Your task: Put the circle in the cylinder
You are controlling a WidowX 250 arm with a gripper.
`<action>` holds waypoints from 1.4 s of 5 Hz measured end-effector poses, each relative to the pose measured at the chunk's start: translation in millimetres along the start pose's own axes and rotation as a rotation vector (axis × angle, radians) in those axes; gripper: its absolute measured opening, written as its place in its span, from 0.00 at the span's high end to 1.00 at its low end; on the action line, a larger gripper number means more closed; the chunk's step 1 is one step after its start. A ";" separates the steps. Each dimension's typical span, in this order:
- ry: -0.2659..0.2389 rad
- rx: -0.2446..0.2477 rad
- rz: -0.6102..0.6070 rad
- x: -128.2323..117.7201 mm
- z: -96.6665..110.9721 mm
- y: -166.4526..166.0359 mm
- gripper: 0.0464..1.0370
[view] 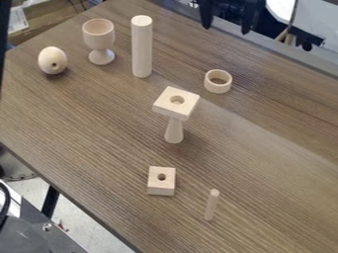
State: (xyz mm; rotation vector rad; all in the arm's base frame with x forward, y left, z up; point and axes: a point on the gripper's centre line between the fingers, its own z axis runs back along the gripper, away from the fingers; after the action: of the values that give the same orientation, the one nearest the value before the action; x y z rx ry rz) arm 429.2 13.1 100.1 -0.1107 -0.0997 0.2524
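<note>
At the top edge, right of centre, the black gripper (228, 19) hangs with its two fingers spread apart and nothing between them. Below it on the table lies a short wooden ring (218, 89), flat with its opening facing up and apart from the gripper. A tall wooden cylinder (142, 49) stands upright to the left of the ring, with bare table between the two.
Left of the cylinder are a wooden goblet (99, 35) and an egg shape (52, 61). A square plate (187, 107) sits on a flared stand (174, 132) mid-table (264, 148). Nearer are a holed block (161, 186) and a thin peg (211, 205).
</note>
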 end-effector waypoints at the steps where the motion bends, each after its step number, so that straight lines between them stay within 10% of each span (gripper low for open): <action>1: 0.015 0.005 0.000 -5.4 -8.2 0.9 0.04; 3: 0.069 0.080 -0.011 -30.0 -38.6 9.4 0.04; 7: 0.040 0.074 -0.035 -52.0 -40.8 5.1 0.04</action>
State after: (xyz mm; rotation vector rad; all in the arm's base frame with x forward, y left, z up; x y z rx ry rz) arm 382.4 0.9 54.7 -0.0402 -0.0521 0.2188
